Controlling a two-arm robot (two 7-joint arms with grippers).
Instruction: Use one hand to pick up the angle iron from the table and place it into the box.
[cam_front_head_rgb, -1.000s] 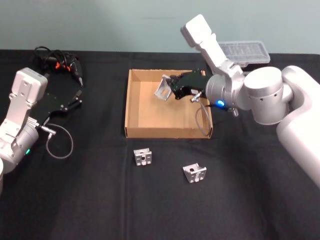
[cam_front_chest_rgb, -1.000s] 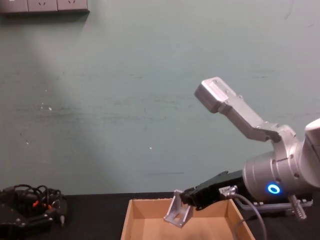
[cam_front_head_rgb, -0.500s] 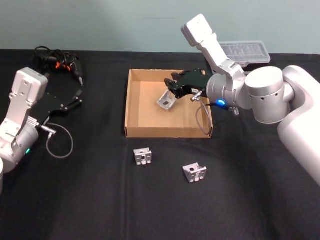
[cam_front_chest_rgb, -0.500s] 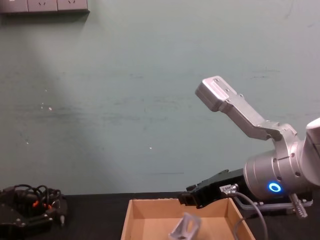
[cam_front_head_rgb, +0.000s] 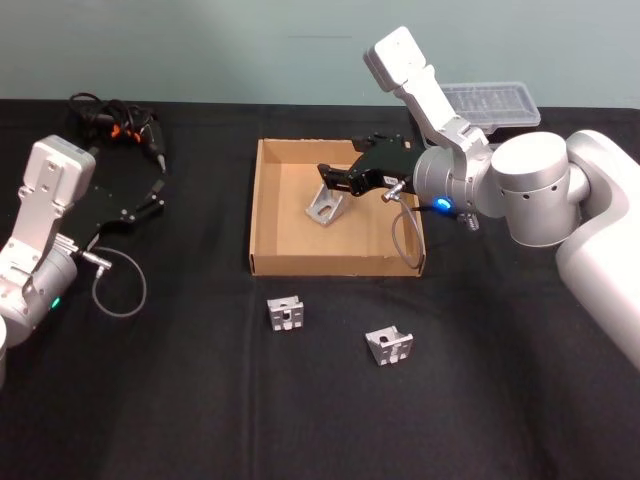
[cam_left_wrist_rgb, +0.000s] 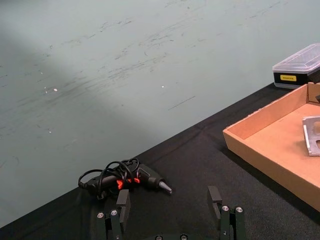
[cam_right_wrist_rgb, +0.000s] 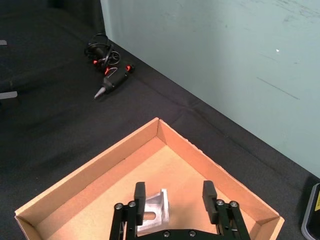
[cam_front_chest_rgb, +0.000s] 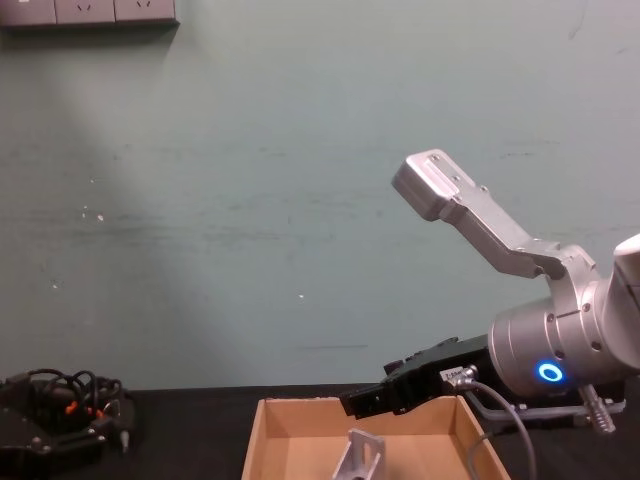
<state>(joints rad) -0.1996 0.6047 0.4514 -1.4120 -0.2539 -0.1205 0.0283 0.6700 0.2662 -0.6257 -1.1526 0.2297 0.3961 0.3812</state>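
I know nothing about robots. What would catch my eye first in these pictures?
The silver-white right arm stands out: its black right gripper hangs open above a tan cardboard box with an angle iron resting inside. Two more angle irons lie on the black table in front of the box, and the left gripper sits open at the far left.

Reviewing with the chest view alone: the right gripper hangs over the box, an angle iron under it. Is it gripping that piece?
Observer: No. The right wrist view shows the right gripper open, the angle iron seemingly resting on the floor of the box.
Operator: Any others on the table?
Observer: Head view: a second angle iron and a third angle iron lie on the table before the box.
Operator: Left arm?
Observer: The left gripper is open, parked at the table's left near a glue gun.
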